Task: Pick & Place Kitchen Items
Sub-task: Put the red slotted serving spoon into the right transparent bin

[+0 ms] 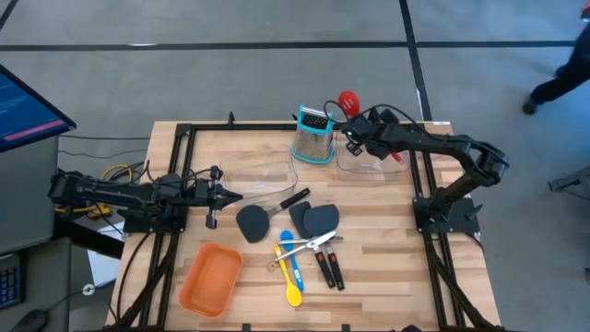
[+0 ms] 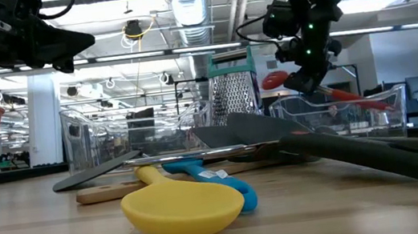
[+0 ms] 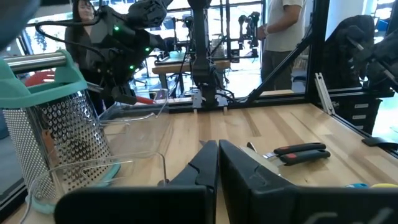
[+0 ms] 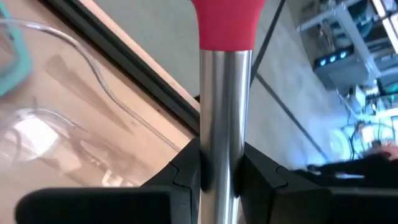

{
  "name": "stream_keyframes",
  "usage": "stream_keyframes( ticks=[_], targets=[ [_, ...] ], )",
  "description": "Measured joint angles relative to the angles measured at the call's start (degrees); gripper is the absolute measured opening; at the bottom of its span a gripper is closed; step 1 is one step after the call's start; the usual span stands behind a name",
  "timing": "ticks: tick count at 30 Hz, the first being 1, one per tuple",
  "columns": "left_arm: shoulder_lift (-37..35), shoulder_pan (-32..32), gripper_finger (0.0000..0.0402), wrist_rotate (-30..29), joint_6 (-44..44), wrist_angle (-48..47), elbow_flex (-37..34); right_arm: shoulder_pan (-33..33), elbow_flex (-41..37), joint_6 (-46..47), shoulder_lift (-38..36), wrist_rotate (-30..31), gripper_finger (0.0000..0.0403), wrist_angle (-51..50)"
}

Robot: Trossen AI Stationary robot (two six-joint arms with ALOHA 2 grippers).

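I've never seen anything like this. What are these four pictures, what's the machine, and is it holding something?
It is a robot with two dark arms at a wooden table. One camera looks down from above, one sits at table level, and one rides on each wrist. The right gripper is shut on the steel handle of a red slotted spoon, held over a clear bin. The left gripper waits shut and empty. On the table lie spatulas, a yellow spoon, tongs, a grater and an orange tray.
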Motion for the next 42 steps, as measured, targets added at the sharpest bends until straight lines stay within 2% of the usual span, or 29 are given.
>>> stream_keyframes(
  ticks=[3,7,24,34,36,42],
  targets=[
    [0.00,0.00,0.0002,0.02,0.00,0.00,-0.02,0.77,0.00,0.37,0.00,-0.59,0.0067,-0.24],
    [0.00,0.00,0.0002,0.03,0.00,0.00,-0.02,0.69,0.00,0.41,0.00,-4.92,0.0067,-0.26],
    [0.00,0.00,0.0002,0.22,0.00,0.00,-0.02,0.55,-2.28,2.96,-0.02,-8.96,0.0067,-3.32],
    [0.00,0.00,0.0002,0.20,0.50,0.00,-0.02,0.53,-4.85,4.13,-0.02,-9.04,0.0067,-2.60],
    [0.00,0.00,0.0002,0.20,0.50,0.00,-0.02,0.50,-4.85,4.76,-0.02,-9.02,0.0081,-2.28],
    [0.00,0.00,0.0002,0.00,0.56,0.02,-0.02,1.37,-4.85,4.25,-0.02,-9.16,0.0184,-2.32]
  ],
)
